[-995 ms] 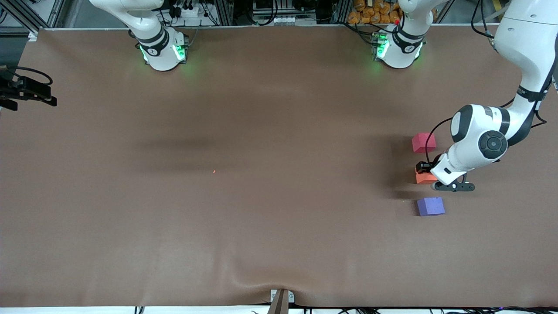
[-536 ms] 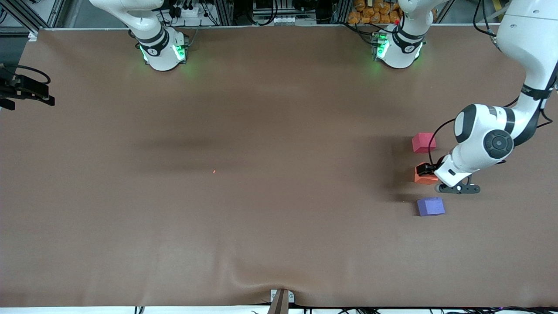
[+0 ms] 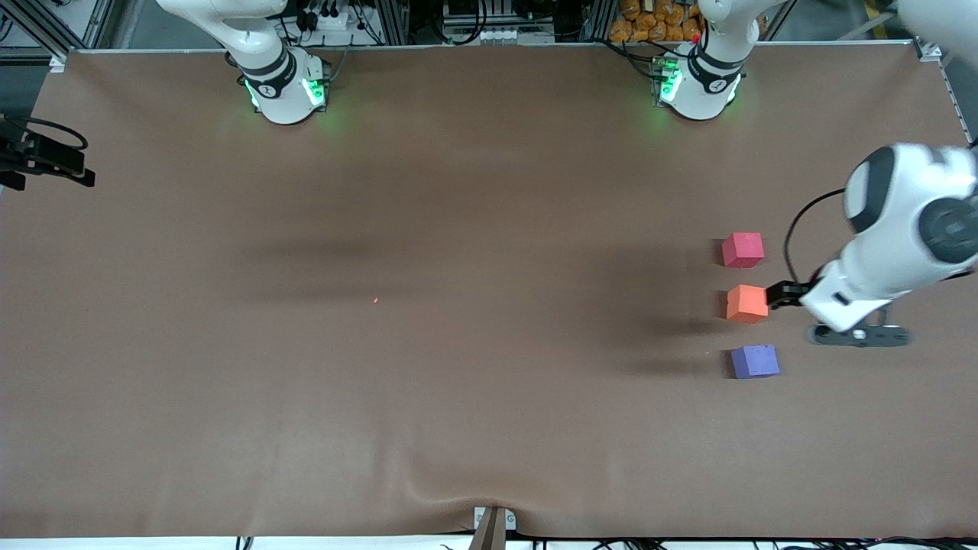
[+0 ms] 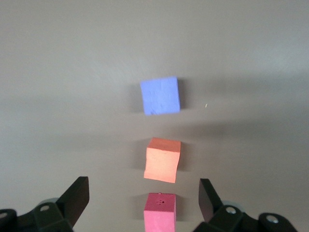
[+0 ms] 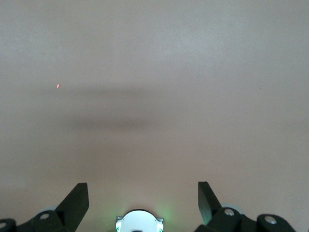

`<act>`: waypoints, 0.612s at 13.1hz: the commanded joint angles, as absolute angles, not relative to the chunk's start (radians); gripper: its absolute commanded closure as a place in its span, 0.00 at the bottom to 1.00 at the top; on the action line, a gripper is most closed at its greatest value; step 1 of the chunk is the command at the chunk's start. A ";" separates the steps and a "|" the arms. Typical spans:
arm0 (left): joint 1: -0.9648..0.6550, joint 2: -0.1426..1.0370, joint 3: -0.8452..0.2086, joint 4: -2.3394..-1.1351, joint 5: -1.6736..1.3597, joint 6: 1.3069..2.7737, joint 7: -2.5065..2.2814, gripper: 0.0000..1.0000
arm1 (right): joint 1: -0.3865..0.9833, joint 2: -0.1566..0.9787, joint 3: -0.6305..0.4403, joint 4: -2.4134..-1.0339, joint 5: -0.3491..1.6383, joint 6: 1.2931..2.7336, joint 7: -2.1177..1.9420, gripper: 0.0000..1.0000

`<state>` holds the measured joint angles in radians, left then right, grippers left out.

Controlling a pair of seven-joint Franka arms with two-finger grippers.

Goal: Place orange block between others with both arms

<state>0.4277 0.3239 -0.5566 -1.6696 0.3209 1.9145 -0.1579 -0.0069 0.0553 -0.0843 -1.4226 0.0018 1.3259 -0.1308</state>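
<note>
Three cubes stand in a row toward the left arm's end of the table. The orange block (image 3: 747,303) (image 4: 163,166) rests on the table between the pinkish-red cube (image 3: 743,250) (image 4: 160,213), farther from the front camera, and the purple-blue cube (image 3: 755,361) (image 4: 160,95), nearer to it. My left gripper (image 3: 784,294) (image 4: 143,192) is open and empty, up in the air beside the orange block and touching none of the cubes. My right gripper (image 5: 143,192) is open and empty, high over bare table by its own green-lit base (image 5: 139,223), where that arm waits.
A tiny orange speck (image 3: 376,300) lies mid-table. My black right gripper, with its cable (image 3: 46,156), hangs high toward the right arm's end. A bracket (image 3: 493,523) sits at the edge nearest the front camera. The two bases (image 3: 286,88) (image 3: 699,84) stand farthest from it.
The left gripper opened, let go of the orange block, then lifted and drew back toward the left arm's end. The orange block stays between the other two cubes.
</note>
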 commanded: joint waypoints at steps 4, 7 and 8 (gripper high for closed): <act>0.443 0.289 -0.644 -1.384 0.261 1.580 -0.150 0.00 | -0.011 0.043 -0.077 -1.419 0.014 1.315 -0.112 0.00; 0.443 0.212 -0.643 -1.385 0.195 1.531 -0.155 0.00 | -0.011 0.043 -0.077 -1.419 0.014 1.315 -0.115 0.00; 0.443 0.193 -0.643 -1.385 0.201 1.522 -0.155 0.00 | -0.011 0.044 -0.077 -1.419 0.014 1.315 -0.118 0.00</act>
